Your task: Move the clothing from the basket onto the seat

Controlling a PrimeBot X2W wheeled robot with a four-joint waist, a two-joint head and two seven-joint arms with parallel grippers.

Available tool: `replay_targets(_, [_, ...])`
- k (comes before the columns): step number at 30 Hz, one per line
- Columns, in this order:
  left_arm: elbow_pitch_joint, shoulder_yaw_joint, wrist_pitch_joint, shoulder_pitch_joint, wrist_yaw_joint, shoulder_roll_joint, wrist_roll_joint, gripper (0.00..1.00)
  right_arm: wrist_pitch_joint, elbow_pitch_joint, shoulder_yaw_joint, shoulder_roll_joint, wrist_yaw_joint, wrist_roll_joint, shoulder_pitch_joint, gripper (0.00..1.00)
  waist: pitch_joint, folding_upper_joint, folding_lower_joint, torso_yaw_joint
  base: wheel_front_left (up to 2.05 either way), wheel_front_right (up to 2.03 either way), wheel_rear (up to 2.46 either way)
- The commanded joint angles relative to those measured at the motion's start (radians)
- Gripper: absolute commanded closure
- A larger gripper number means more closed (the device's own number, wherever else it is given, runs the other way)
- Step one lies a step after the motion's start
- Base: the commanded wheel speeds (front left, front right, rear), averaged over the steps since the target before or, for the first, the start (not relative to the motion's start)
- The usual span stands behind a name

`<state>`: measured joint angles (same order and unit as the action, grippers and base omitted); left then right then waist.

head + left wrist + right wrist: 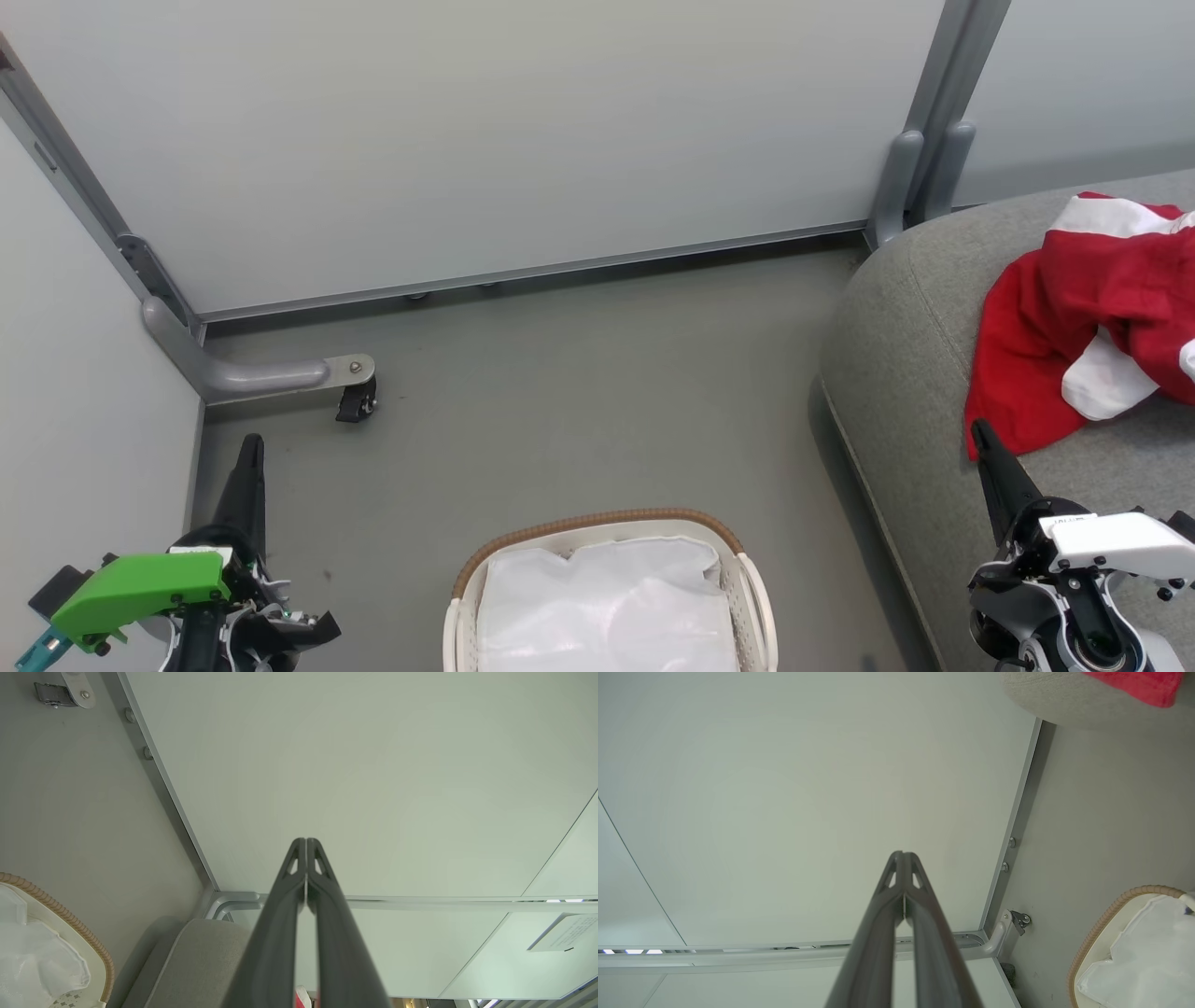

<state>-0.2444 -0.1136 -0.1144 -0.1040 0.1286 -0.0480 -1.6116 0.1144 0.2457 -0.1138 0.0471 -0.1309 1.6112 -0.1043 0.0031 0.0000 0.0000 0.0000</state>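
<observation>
Clothing [1074, 308] lies crumpled on the seat [906, 373], so the move itself looks done, and what I judge remains is a clean withdrawal and a check.

Start with the seat in the head view. Its grey cushion fills the right side, and the red and white garment rests well in from the rounded front corner. The right part of the garment runs out of that view, so confirm that nothing trails over a far edge before calling it finished.

Next, the basket [597, 521] stands on the floor at the bottom centre, well apart from the clothing. It holds a white liner [607, 597] and I can see no red in it. Leave the liner where it is, since it is not part of the load.

The left gripper [250, 457] hangs over the floor to the left of the basket, and in its wrist view its fingers [280, 933] are pressed together on nothing.

The right gripper [985, 443] needs the most care. Its tip shows just beside the lower red hem, and I cannot tell whether it touches the cloth. Its fingers [873, 942] are likewise together and hold nothing. Draw that arm back along its own line, away from the hem, slowly enough that the pointed tip does not catch a fold and drag the garment towards the cushion's edge
</observation>
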Motion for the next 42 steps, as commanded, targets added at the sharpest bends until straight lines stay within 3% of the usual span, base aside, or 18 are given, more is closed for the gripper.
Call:
replay_targets(1, [0.001,-0.002,-0.003,-0.010,0.004,-0.004,-0.003,1.00,0.003,-0.004,-0.002,0.006,0.000,0.003,-0.008,1.00,0.000,0.0000,0.0000,0.000,0.00,0.00,0.00])
replay_targets(42, [0.001,-0.002,-0.003,-0.010,0.004,-0.004,-0.003,1.00,0.003,-0.004,-0.001,0.006,0.000,0.003,-0.007,1.00,0.000,0.0000,0.0000,0.000,0.00,0.00,0.00])
